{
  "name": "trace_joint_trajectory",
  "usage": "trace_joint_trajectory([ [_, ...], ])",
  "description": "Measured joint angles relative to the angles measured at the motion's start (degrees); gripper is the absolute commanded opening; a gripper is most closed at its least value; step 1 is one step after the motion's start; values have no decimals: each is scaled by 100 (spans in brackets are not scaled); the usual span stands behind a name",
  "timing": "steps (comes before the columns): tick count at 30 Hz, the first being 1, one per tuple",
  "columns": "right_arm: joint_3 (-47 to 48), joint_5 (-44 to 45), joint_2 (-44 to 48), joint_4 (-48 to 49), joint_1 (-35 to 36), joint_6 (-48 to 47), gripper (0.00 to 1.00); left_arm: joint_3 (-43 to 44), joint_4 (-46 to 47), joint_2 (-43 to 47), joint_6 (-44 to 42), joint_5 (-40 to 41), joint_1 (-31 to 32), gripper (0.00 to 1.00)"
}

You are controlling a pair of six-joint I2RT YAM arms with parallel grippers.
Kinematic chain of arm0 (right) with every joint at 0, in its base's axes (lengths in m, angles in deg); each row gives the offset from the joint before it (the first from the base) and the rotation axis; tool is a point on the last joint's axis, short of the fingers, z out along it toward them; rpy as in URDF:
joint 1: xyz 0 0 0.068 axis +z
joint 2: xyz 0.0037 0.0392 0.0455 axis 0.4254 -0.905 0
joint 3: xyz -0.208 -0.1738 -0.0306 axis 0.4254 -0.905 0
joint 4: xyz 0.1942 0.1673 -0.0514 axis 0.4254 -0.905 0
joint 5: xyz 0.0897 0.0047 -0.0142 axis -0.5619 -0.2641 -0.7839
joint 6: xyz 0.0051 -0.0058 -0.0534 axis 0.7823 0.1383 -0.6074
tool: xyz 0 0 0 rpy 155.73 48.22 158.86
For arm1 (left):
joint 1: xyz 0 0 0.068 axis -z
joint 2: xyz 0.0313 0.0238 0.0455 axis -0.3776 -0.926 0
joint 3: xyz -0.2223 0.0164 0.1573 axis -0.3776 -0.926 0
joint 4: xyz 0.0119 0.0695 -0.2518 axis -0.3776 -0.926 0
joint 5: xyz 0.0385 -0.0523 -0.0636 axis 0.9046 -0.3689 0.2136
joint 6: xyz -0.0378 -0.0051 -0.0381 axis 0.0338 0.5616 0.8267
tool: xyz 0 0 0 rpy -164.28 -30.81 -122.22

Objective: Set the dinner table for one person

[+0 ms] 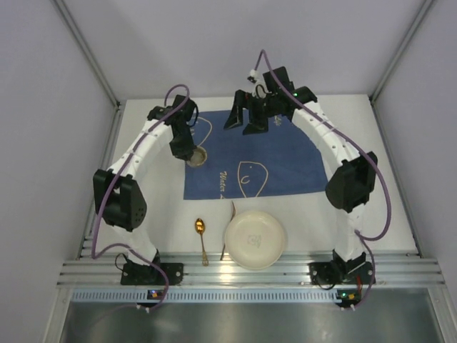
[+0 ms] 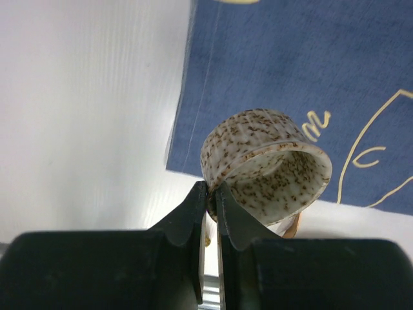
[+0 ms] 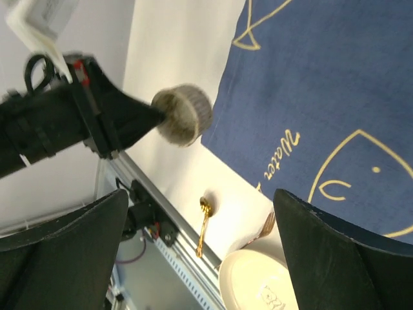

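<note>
A brown-speckled cup [image 2: 264, 168] is pinched by its rim in my left gripper [image 2: 211, 188], which is shut on it. The cup [image 1: 197, 155] hangs tilted over the left edge of the blue cloth [image 1: 271, 157] on the white dinner table [image 1: 164, 214]. Seen from the right wrist, the cup [image 3: 184, 114] sits at the tip of the left gripper [image 3: 158, 116]. My right gripper [image 1: 244, 125] hovers over the far part of the cloth. It [image 3: 200, 194] is open with nothing between its fingers.
A cream plate [image 1: 255, 239] lies near the front edge, with a fork [image 1: 230, 218] partly under its left side. A gold spoon [image 1: 201, 236] lies left of the plate. The ribbed aluminium rail [image 1: 250, 271] runs along the front. Grey walls stand on three sides.
</note>
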Motion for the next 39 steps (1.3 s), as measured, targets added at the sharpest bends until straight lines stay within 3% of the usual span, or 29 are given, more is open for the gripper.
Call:
trace_joint_trajectory([
  [4,562,-186,-756,-369,354,-24,88,686,-39,-680,-122,0,142,0],
  [12,590,-140,-1224,-804,553,-17,79,1993,-282,-1169,-162,-125,509,0],
  [22,782,114,-1381,-870,566,-20,68,2330,-472,-1239,-188,-258,623,0],
  [31,929,719,-1408,-992,592,-197,33,2406,-568,-1283,-61,-348,918,0],
  [35,1145,1016,-1408,-1154,638,-404,0,2618,-566,-1325,26,-435,964,0],
  [36,1187,1163,-1408,-1169,649,-459,0,2699,-562,-1338,37,-481,977,1],
  [39,1268,1377,-1408,-1272,658,-527,0,2813,-549,-1370,31,-533,1025,22],
])
